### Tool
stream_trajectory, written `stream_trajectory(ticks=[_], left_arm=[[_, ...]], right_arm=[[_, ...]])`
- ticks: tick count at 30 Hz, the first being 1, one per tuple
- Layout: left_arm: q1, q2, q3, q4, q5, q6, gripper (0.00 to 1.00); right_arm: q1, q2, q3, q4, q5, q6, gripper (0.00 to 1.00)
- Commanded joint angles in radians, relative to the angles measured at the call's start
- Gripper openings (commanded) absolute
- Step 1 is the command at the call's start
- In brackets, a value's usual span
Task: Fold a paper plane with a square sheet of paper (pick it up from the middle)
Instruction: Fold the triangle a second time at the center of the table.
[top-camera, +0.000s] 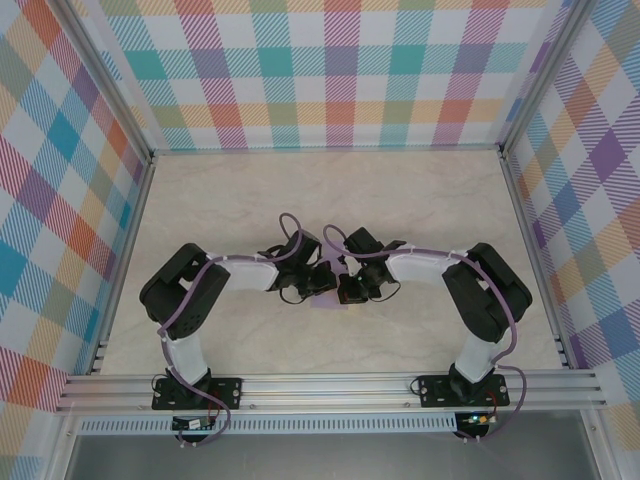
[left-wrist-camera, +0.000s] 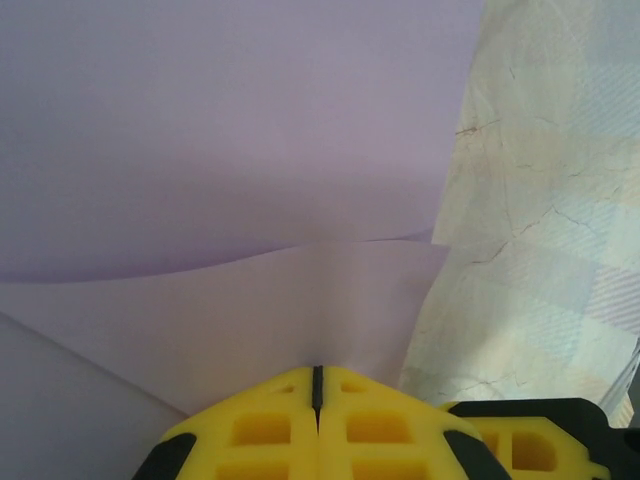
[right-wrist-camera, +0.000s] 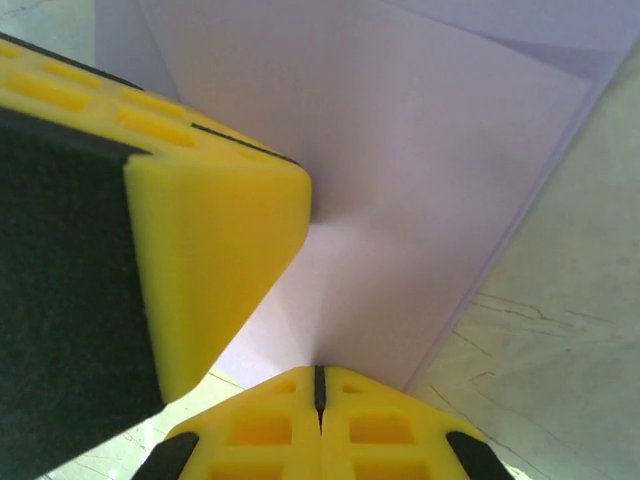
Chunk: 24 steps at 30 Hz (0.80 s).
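While the overhead camera gives me both arms bent inward, it tells me little about the grip. The left gripper (top-camera: 318, 282) and the right gripper (top-camera: 350, 287) sit tip to tip near the middle of the table (top-camera: 420, 200). The square sheet of paper (top-camera: 327, 304) is a small lavender patch peeking out just below and between them. From up there I can't judge the jaws.

The wrist cameras settle it. On the left wrist, the left gripper (left-wrist-camera: 318, 385) has its yellow tips pressed together with no gap. The square sheet of paper (left-wrist-camera: 230, 140) runs straight into that seam, so the gripper is clamped on the paper. Ahead of the tips the paper spreads across most of the frame, the curved edge of one layer lying over another. Bare marbled table (left-wrist-camera: 540, 250) lies off to the right. Low at that gripper's right, close beside it, I see a second yellow-and-black finger (left-wrist-camera: 530, 440).

On the right wrist, the right gripper (right-wrist-camera: 320, 388) is likewise closed tight on the square sheet of paper (right-wrist-camera: 400, 150), which fans out ahead from the pinch. Just left of its tips looms a big yellow finger (right-wrist-camera: 215, 240); whether it touches the sheet there I can't tell.
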Motion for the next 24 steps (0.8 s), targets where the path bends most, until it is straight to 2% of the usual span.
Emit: stream_trajectory(ticks=[1, 8, 17, 21, 24], left_arm=[[0.022, 0.026, 0.0, -0.022, -0.056, 0.071, 0.04], [0.125, 0.019, -0.026, -0.014, -0.086, 0.166, 0.04], [0.228, -0.016, 0.0, -0.06, -0.081, 0.214, 0.04], [0.238, -0.067, 0.013, -0.075, -0.056, 0.196, 0.06], [0.236, -0.123, 0.013, -0.083, -0.053, 0.164, 0.09]], right_arm=[[-0.007, 0.036, -0.048, -0.072, 0.036, -0.006, 0.0], [-0.021, 0.042, -0.083, -0.067, 0.04, -0.022, 0.0], [-0.029, 0.025, -0.083, -0.053, -0.003, -0.006, 0.0], [-0.03, -0.049, -0.05, 0.005, -0.15, 0.113, 0.03], [-0.031, -0.14, 0.001, 0.024, -0.132, 0.18, 0.08]])
